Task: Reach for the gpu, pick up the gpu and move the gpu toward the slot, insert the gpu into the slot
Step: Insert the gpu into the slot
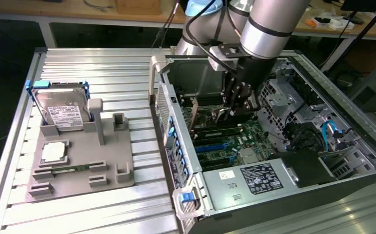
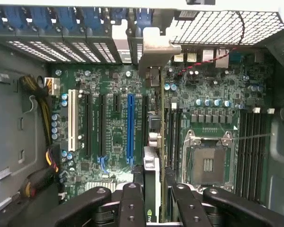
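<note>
Above the motherboard point(image 2: 109, 118), one claw point(image 2: 155, 198) grips one gpu point(image 2: 151, 163) edge-on, near the single blue slot point(image 2: 130, 127).

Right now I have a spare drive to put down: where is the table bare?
Bare slats beyond the drive, and more in front of the grey tray at the near edge. The case is crowded: the pincer holds the gpu over the motherboard.

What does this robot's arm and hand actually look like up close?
The arm is a chain of thick, round silver-grey tubes with black bands, a light blue cap on one joint and black cables running alongside. The hand is black, with jointed fingers studded with small round screws.
</note>
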Action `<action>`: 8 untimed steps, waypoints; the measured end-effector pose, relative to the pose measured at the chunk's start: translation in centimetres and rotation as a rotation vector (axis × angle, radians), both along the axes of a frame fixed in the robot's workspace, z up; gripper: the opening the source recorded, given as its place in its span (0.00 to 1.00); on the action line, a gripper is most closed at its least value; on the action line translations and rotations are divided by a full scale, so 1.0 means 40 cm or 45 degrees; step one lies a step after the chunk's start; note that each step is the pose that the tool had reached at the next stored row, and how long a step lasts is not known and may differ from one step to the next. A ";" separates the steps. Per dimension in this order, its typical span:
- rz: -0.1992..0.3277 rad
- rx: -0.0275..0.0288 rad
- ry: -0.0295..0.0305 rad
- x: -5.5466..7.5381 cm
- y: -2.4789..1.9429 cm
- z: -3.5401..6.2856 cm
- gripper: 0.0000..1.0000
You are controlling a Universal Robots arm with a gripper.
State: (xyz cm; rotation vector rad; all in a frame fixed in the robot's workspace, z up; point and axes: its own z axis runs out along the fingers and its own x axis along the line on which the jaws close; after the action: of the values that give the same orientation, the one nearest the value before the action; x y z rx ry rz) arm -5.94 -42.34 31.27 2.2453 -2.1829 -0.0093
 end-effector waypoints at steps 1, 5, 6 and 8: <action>0.000 0.0001 0.0000 -0.002 0.000 -0.012 0.27; 0.000 0.0002 -0.0001 -0.003 -0.002 -0.030 0.27; 0.000 0.0001 -0.0001 -0.003 -0.003 -0.035 0.27; 0.000 -0.0002 0.0000 -0.003 -0.006 -0.040 0.27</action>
State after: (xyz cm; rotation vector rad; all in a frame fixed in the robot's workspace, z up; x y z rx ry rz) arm -6.07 -42.57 29.67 2.2453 -2.1828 -0.0092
